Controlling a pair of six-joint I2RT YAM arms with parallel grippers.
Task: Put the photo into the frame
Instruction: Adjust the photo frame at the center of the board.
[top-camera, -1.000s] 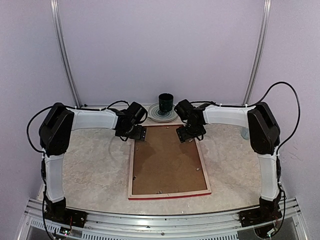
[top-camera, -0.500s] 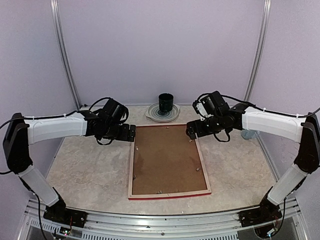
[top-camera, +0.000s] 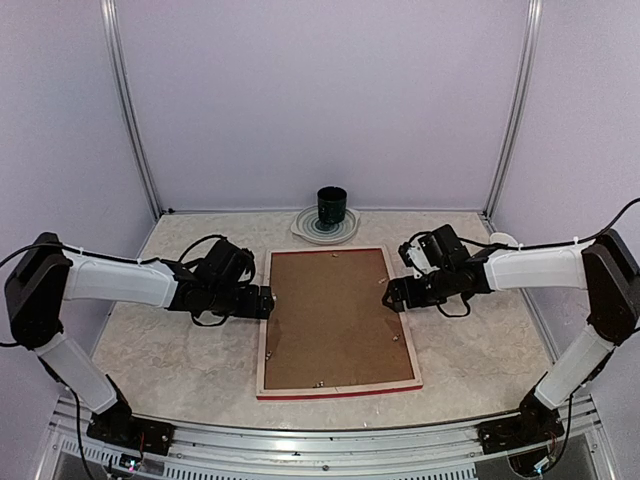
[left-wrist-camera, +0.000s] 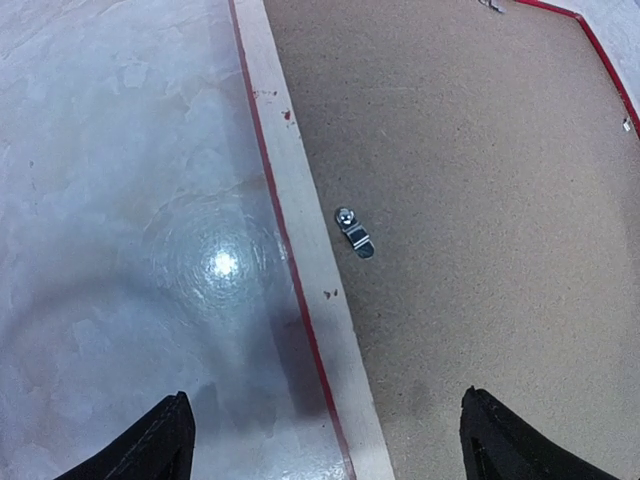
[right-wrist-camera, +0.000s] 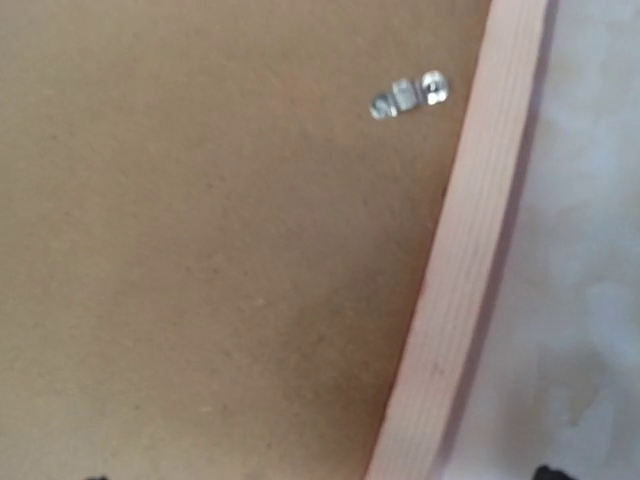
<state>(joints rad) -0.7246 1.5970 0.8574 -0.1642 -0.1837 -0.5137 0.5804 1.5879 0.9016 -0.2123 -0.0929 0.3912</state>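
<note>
Pale marbled tabletop boxed in by lilac walls with metal posts at the back corners; the frame lies flat at table centre, face down, pale wood back up, thin red edge showing along the near side and far corners; brown backing board sits inside it and fills the opening; small metal turn clip on the board just inside the left rail, another clip just inside the right rail; left gripper reaches in from the left to the frame's left long side, about mid-length; left wrist view shows its fingertips spread wide, one over bare table, the other over the board, rail between them, nothing pinched; contact with the frame cannot be told; right gripper reaches in from the right to the right long side, roughly opposite; only slivers of its fingertips show at the bottom of the right wrist view, far apart, holding nothing; dark green cup stands on a pale plate at the back of the table, just beyond the frame's far edge, apart from both arms.
</note>
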